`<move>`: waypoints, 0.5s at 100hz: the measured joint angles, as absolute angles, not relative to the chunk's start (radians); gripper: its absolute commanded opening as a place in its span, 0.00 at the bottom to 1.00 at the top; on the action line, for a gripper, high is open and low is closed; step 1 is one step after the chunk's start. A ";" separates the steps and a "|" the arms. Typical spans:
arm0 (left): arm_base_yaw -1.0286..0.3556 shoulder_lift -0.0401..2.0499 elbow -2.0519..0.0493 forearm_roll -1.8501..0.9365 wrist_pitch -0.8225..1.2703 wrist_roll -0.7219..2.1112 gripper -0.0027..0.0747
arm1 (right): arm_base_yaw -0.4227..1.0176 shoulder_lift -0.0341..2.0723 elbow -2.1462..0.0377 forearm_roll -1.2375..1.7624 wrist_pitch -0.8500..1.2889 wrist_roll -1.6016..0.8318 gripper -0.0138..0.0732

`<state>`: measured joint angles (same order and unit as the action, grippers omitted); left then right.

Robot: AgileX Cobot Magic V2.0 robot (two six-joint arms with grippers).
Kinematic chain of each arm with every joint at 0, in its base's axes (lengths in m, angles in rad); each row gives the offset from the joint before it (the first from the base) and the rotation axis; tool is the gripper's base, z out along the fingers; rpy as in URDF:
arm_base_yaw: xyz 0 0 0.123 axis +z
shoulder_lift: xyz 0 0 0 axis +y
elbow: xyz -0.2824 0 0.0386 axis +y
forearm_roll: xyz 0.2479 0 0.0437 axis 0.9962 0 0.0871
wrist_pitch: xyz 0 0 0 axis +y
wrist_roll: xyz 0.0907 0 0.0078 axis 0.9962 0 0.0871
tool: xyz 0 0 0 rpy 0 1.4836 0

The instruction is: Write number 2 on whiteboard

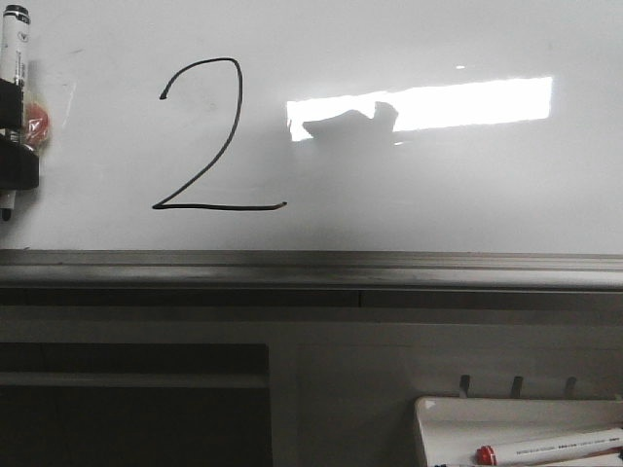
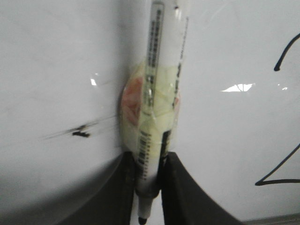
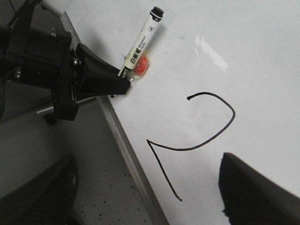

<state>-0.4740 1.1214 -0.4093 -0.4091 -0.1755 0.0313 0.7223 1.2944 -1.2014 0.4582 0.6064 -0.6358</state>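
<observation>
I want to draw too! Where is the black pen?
In the front view the black pen is at the far left, held in the left tool, left of the number 2.

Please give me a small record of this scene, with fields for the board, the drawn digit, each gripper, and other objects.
board: large glossy white whiteboard with grey lower rail
digit: black hand-drawn number 2, complete with flat base stroke
left gripper: shut on white black-capped marker wrapped with tape, left of the digit
right gripper: open, holding nothing, near the digit
other: white tray at lower right, red-capped white marker lying in it
</observation>
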 measured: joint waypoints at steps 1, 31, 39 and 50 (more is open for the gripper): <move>-0.474 1.121 -0.409 -0.409 -0.176 0.031 0.01 | 0.722 1.294 -1.201 0.458 0.606 -0.636 0.79; -0.542 1.121 -0.409 -0.406 -0.207 0.031 0.01 | 0.722 1.294 -1.201 0.458 0.606 -0.636 0.79; -0.544 1.121 -0.409 -0.408 -0.218 0.031 0.01 | 0.722 1.294 -1.201 0.458 0.608 -0.636 0.79; -0.544 1.121 -0.409 -0.410 -0.223 0.031 0.01 | 0.722 1.294 -1.201 0.458 0.612 -0.636 0.79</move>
<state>-0.5435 1.1214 -0.4093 -0.4098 -0.2225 0.0313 0.7223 1.2944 -1.2014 0.4582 0.6123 -0.6358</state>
